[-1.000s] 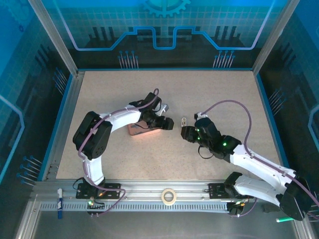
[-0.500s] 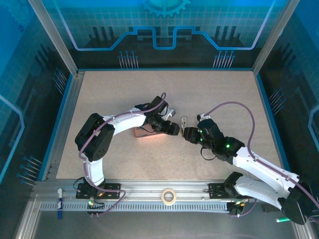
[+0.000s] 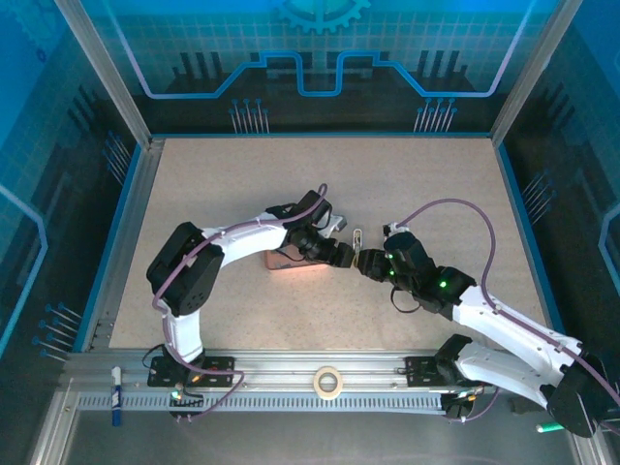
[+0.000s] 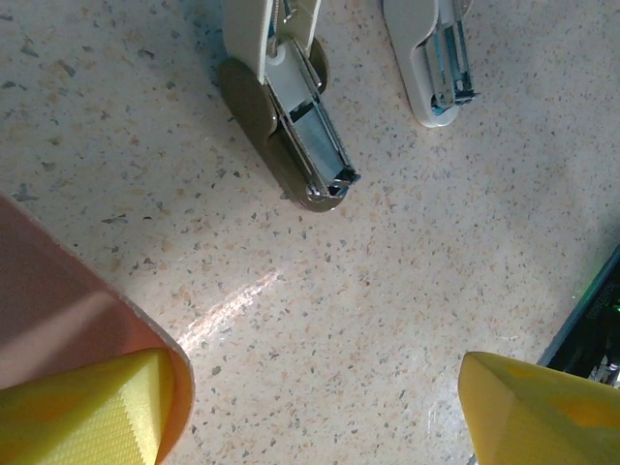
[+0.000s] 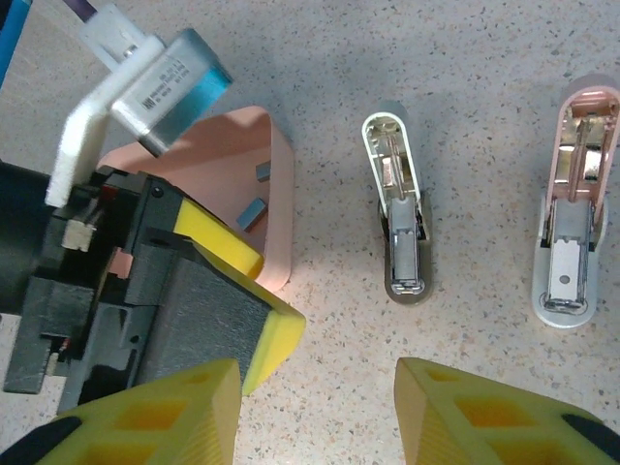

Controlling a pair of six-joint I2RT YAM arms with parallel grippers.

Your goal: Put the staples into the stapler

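Left hand [image 3: 339,256] has slid right over the pink tray [image 5: 279,184] toward the right hand [image 3: 368,262], both spread and empty; staples [image 5: 254,211] lie in the tray at the counter [image 3: 242,184] middle, nearest the left hand, beside the open stapler [image 5: 402,208] lying lengthwise toward the far edge.

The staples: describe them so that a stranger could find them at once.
In the right wrist view, a pink tray lies on the speckled table, left of two opened staplers. The staples are the tiny grey bars inside it, smaller than anything nearby.
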